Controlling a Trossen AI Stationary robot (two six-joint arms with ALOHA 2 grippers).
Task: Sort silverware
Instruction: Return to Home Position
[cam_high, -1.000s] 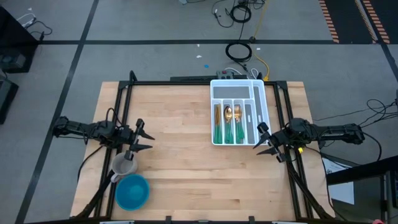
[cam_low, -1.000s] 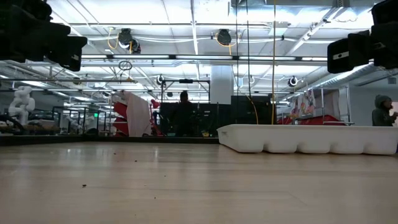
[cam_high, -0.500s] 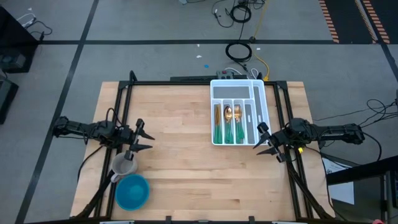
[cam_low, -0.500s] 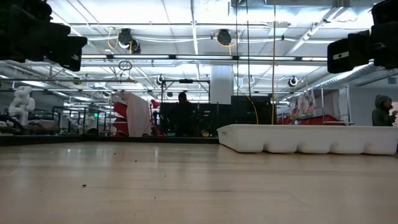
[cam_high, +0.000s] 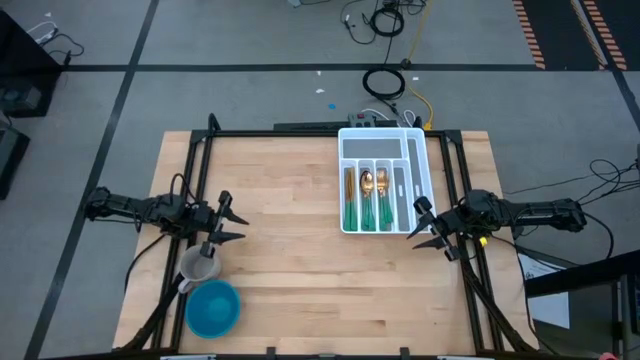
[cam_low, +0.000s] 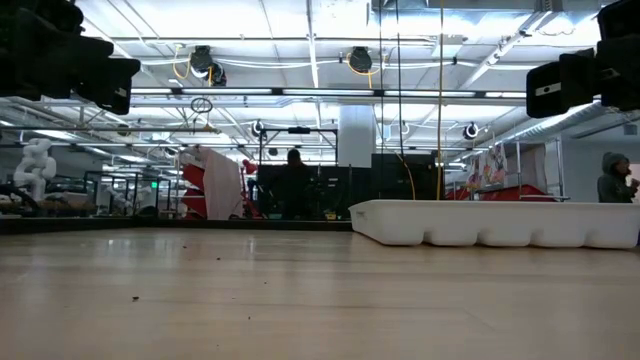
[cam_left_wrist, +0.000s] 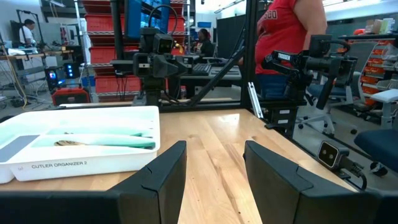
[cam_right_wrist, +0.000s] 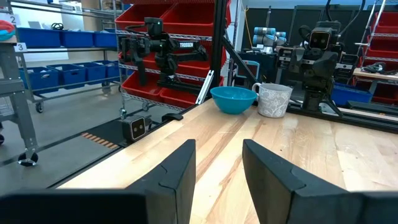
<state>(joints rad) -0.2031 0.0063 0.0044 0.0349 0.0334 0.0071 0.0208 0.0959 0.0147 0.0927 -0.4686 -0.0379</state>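
The silverware, gold heads and teal-green handles, lies in the compartments of the white tray at the table's far right; in the left wrist view teal handles show inside the tray. My left gripper waits open at the table's left edge, above the grey mug. My right gripper stands open at the right edge, just near of the tray's near right corner. In each wrist view the fingers have only bare table between them.
A blue bowl sits near the front left corner beside the grey mug; both show in the right wrist view. The tray shows low at the right in the low view. Bare wood spans the table's middle.
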